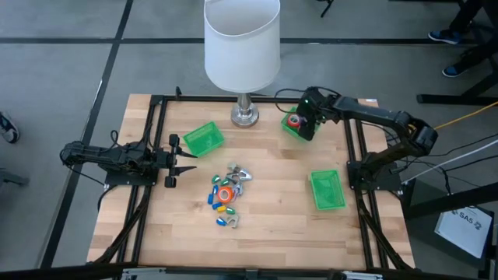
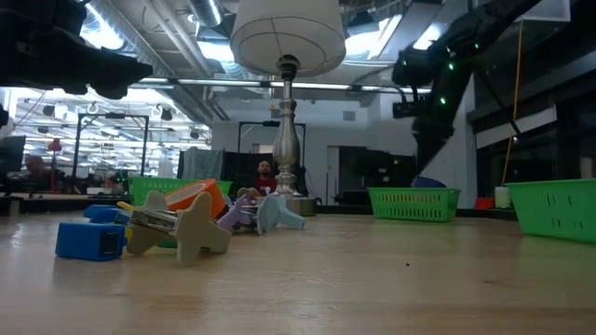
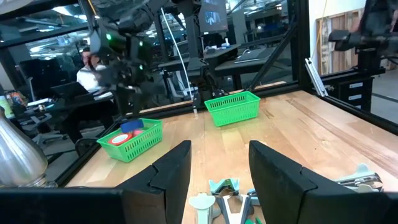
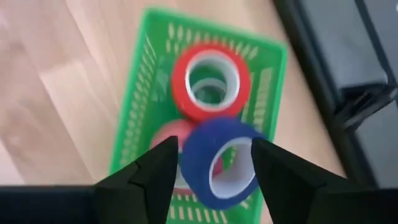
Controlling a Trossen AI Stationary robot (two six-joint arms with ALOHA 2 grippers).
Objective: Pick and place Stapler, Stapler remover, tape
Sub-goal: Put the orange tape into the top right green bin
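Right gripper [image 4: 211,165]: above far green bin [image 4: 140,106], jaws apart, empty. Bin holds red tape roll [image 4: 210,81] and blue tape roll [image 4: 221,165]. Left gripper [image 1: 185,161]: beside table's left edge, jaws partly open. Mixed pile [image 1: 227,194]: table centre.

Taking the lamp [image 1: 243,47] as the anchor: it stands at the back edge of the table [image 1: 264,225], about the middle. One bin [image 1: 204,139] sits just to its left and a bit nearer the front. Another bin [image 1: 293,123] sits just to its right, with tape rolls [image 4: 210,81] inside it, and the right gripper [image 1: 306,124] hangs right over that bin. A third bin [image 1: 327,190] lies further right of the lamp and well forward. Straight in front of the lamp, mid-table, is the pile of small items [image 1: 226,194]. The left gripper [image 1: 184,160] sits left of that pile, forward-left of the lamp.
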